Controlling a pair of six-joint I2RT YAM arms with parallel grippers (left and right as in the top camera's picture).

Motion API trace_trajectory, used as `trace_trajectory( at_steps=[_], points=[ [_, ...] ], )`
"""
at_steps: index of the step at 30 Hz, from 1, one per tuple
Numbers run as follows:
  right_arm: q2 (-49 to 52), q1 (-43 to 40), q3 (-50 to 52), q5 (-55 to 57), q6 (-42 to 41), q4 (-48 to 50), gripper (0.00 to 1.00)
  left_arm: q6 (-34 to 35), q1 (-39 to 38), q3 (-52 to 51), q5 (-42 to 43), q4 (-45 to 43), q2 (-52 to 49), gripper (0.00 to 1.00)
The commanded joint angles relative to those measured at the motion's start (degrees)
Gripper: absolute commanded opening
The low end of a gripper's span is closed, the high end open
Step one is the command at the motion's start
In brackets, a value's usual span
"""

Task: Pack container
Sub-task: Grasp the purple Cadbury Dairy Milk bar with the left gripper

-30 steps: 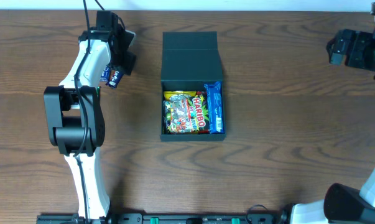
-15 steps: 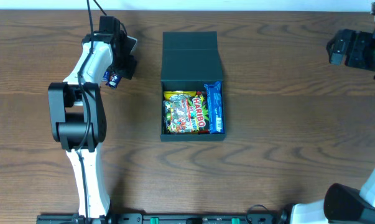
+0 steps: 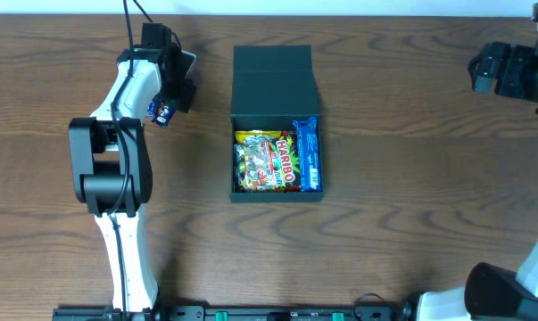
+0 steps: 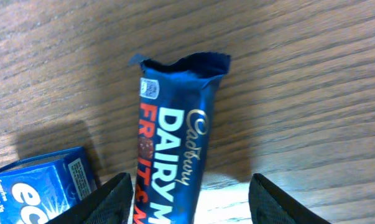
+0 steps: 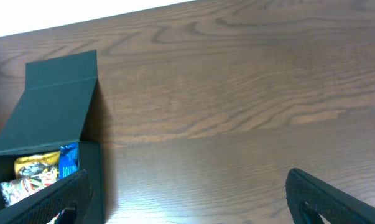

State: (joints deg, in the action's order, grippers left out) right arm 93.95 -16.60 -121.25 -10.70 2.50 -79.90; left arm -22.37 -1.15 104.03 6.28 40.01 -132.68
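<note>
Container (image 3: pixel 273 80) sits mid-table with its lid flipped back, Haribo bag (image 3: pixel 264 160) and blue packet (image 3: pixel 308 153) inside. Left gripper (image 4: pixel 190 190) straddles the Cadbury bar (image 4: pixel 175 124), jaws spread, nothing grabbed yet. Right gripper (image 5: pixel 187 196) is idle, jaws apart too.

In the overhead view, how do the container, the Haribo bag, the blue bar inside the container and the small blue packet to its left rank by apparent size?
1. container
2. Haribo bag
3. blue bar
4. small blue packet, only partly visible, so its full size is unsure

Dark wooden table (image 3: pixel 411 223), pale strip (image 5: pixel 50 12) behind it.
</note>
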Motion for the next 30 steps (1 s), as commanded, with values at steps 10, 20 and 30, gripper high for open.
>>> trace_trajectory(
  at_steps=[10,20,30],
  points=[
    [-0.09,-0.24,0.31,-0.31,-0.79,-0.11,0.99,-0.09,0.87,-0.15,0.85,0.11,-1.97,0.61],
    [-0.09,-0.24,0.31,-0.31,-0.81,-0.11,0.99,0.31,0.87,-0.15,1.25,0.20,-2.34,0.54],
    [-0.09,-0.24,0.31,-0.33,-1.25,-0.13,0.99,0.74,0.87,-0.15,1.22,0.44,-2.95,0.43]
  ],
)
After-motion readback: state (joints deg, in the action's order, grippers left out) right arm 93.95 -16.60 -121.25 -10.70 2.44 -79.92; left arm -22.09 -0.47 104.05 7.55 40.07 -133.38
